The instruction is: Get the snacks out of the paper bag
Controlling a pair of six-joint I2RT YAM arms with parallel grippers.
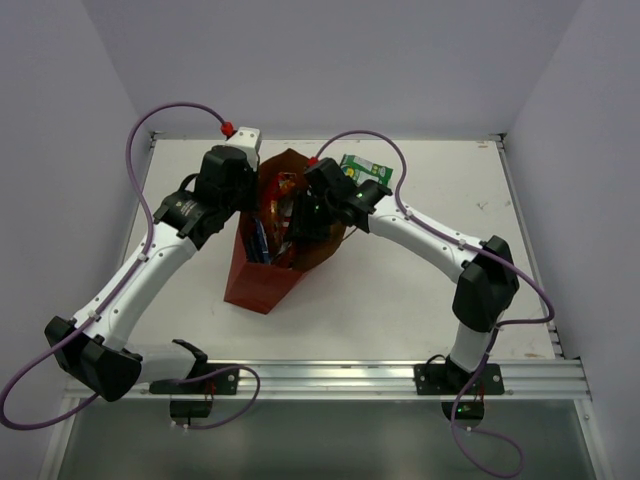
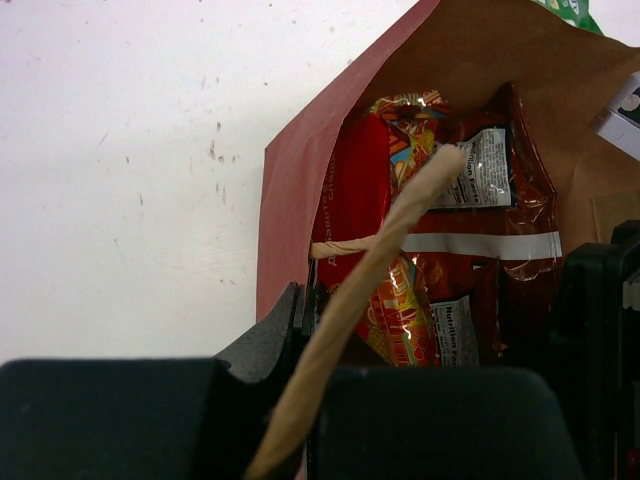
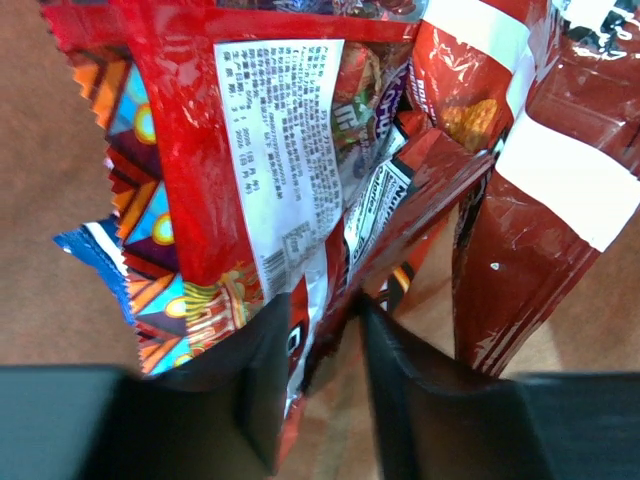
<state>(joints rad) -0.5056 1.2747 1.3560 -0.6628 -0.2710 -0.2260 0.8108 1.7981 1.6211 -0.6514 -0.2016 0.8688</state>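
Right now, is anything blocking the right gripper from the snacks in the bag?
Nothing visible. The right gripper is inside the paper bag, jaws flanking the edge of a red packet. The left gripper pinches the bag's rim.

A white, faintly scuffed table (image 1: 410, 300) lies below the right fingers (image 3: 262, 385), pale lavender walls (image 1: 330, 60) rise beyond them, and an aluminium rail (image 1: 340, 377) runs along the table's near edge.
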